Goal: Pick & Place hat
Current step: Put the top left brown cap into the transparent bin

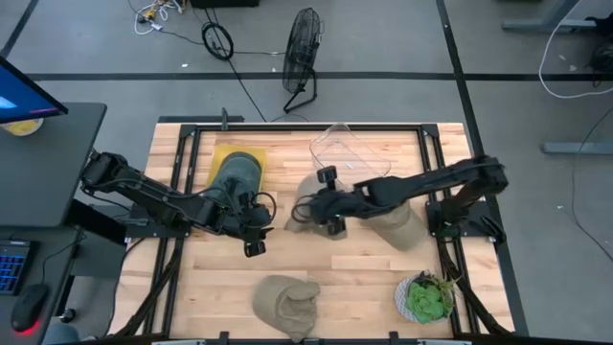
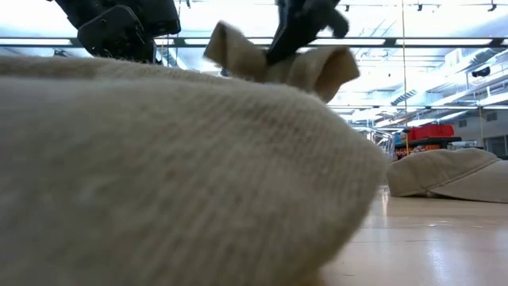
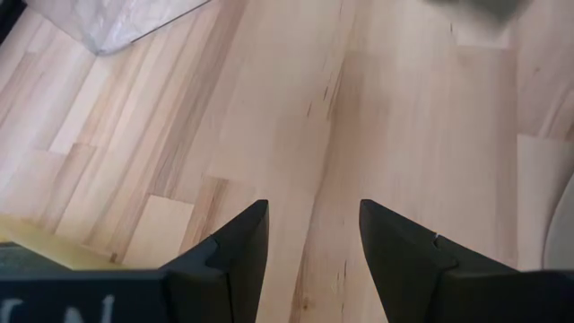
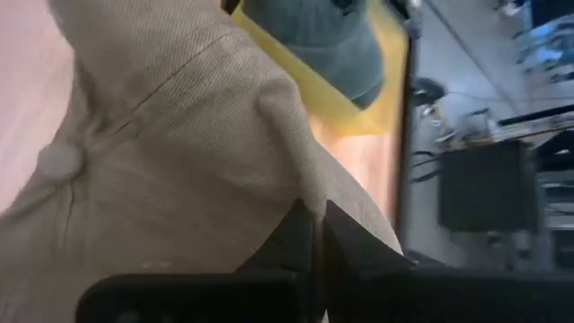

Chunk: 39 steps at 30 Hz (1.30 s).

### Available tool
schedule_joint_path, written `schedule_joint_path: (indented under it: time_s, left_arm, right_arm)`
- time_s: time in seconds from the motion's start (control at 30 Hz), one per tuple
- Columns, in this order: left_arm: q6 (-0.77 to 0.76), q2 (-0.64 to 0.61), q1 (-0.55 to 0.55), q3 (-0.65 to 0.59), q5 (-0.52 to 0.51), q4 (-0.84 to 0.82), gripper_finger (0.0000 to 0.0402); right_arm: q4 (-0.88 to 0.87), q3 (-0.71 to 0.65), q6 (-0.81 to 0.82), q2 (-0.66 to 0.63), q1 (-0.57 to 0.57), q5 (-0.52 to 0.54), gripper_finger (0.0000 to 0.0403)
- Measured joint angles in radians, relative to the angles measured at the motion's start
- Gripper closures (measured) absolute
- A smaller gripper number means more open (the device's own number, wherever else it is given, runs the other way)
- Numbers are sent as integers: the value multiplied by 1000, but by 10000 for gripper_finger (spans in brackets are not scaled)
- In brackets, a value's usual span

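A beige hat (image 1: 305, 213) sits mid-table in my right gripper (image 1: 324, 207), which is shut on it; its crown button (image 4: 58, 161) shows in the right wrist view. A teal hat (image 1: 238, 177) rests on a yellow mat (image 1: 218, 156) at the far left. A second beige hat (image 1: 397, 230) lies under the right arm. A third (image 1: 287, 302) lies by the near edge and fills the low view (image 2: 159, 175). My left gripper (image 1: 254, 238) hovers open over bare wood just near of the teal hat, touching nothing (image 3: 314, 235). My right gripper pinches a raised fold of the beige hat's cloth (image 4: 300, 193) between its two fingers, on the crown off to one side of the button. The fingers come slanting from the table's right. In the low view the hat (image 2: 278, 59) bunches below the fingers; the near hat hides its underside.
A clear plastic container (image 1: 343, 149) stands at the far middle of the table. A small potted plant (image 1: 426, 297) sits at the near right corner. Bare wood lies between the two grippers and the near hat. A fan (image 1: 302, 53) stands on the floor beyond the table.
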Motion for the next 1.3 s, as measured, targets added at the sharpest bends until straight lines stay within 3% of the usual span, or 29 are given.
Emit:
schedule_joint_path:
  time_s: [0.27, 0.43, 0.57, 0.73, 1.0, 1.1, 1.3]
  left_arm:
    - [1, 0, 0, 0, 0, 0, 223]
    - [2, 0, 0, 0, 0, -1, 223]
    - [3, 0, 0, 0, 0, -1, 223]
    - [3, 0, 0, 0, 0, -1, 223]
    - [3, 0, 0, 0, 0, -1, 223]
    - [3, 0, 0, 0, 0, -1, 223]
    - [2, 0, 0, 0, 0, -1, 223]
  right_arm:
    - [-139, 0, -17, -124, 44, 29, 397]
    - [-332, 0, -76, -163, 25, 127, 398]
    - [-477, 0, -82, -162, -18, 142, 398]
    - [-536, -32, -312, -154, -92, 200, 398]
    - [-436, -76, -793, -154, -245, 274, 398]
    - [-291, -121, -989, -154, -292, 272, 398]
    - [-108, -247, -1165, -154, -341, 80, 398]
